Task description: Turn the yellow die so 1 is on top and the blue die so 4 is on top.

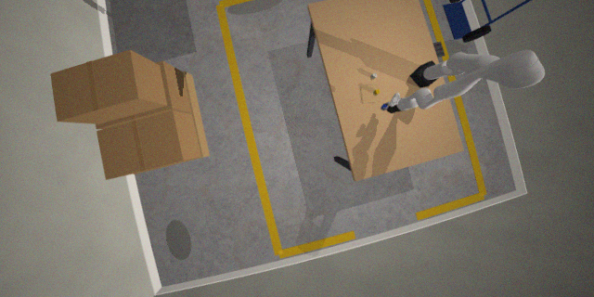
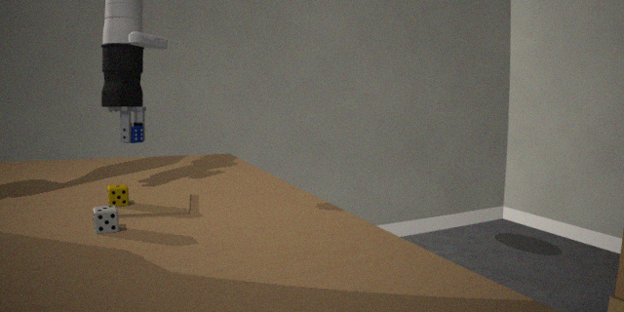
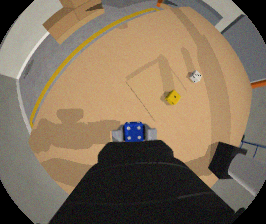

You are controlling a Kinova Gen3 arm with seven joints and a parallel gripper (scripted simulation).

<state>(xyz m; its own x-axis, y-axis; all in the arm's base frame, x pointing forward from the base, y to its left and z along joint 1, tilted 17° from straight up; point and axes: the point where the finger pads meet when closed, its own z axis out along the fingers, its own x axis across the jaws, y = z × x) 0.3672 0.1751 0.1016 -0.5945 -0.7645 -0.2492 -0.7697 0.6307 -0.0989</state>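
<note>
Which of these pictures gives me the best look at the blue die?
The wrist view: it shows the blue die large, four pips facing the camera, between the gripper's fingers. The exterior view shows another face, smaller, with six pips, above the table. From the top it is only a blue speck.
</note>
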